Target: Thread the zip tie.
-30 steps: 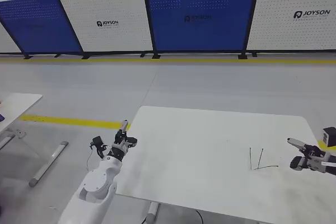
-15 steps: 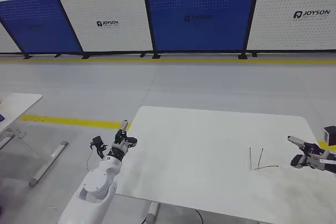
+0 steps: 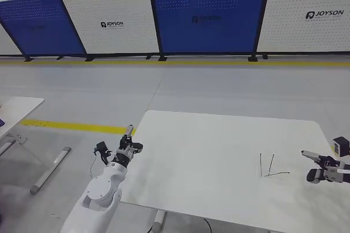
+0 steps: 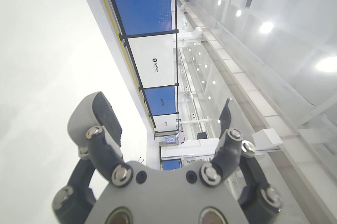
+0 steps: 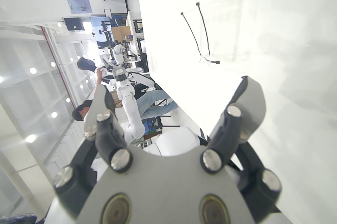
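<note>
Right gripper (image 3: 308,164), jaws wide and empty, had dropped a little near the table's (image 3: 210,151) right edge, keeping about the same gap from the zip ties (image 3: 268,165) lying loose on the tabletop. Left gripper (image 3: 133,138), also wide and empty, hung unmoved at the opposite edge. Threading evidently not begun.

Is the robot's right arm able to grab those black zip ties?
Probably yes. The open right gripper sits just beside the zip ties, with bare table between them and nothing in the way.
</note>
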Motion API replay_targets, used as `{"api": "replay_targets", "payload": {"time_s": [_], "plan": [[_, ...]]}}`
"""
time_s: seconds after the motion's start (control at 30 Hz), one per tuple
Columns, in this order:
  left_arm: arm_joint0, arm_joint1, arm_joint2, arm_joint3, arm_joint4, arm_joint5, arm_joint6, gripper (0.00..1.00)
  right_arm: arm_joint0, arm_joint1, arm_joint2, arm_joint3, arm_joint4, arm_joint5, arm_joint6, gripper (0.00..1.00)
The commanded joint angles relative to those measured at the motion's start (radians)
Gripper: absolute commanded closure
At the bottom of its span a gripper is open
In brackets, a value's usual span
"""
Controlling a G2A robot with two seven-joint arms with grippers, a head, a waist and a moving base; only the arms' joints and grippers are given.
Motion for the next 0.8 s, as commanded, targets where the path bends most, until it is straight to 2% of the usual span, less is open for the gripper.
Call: {"api": "replay_targets", "payload": {"time_s": [0.0,0.23,0.3,0.33,0.53,0.7,0.77], "plan": [[0.0,0.0,0.0,0.0,0.0,0.0,0.0,0.0,-0.002,-0.001,0.001,-0.002,0.001,-0.001,0.0,0.0],[0.0,0.0,0.0,0.0,0.0,0.0,0.0,0.0,-0.002,-0.001,0.001,-0.002,0.001,-0.001,0.0,0.0],[0.0,0.0,0.0,0.0,0.0,0.0,0.0,0.0,-0.004,-0.003,-0.028,-0.017,-0.016,-0.015,0.0,0.0],[0.0,0.0,0.0,0.0,0.0,0.0,0.0,0.0,0.008,-0.004,-0.052,-0.019,-0.031,-0.041,0.0,0.0],[0.0,0.0,0.0,0.0,0.0,0.0,0.0,0.0,0.079,-0.004,-0.141,0.04,-0.065,-0.123,0.0,0.0],[0.0,0.0,0.0,0.0,0.0,0.0,0.0,0.0,0.143,-0.01,-0.252,0.097,-0.122,-0.189,0.0,0.0],[0.0,0.0,0.0,0.0,0.0,0.0,0.0,0.0,0.143,-0.01,-0.252,0.097,-0.122,-0.189,0.0,0.0]]}}
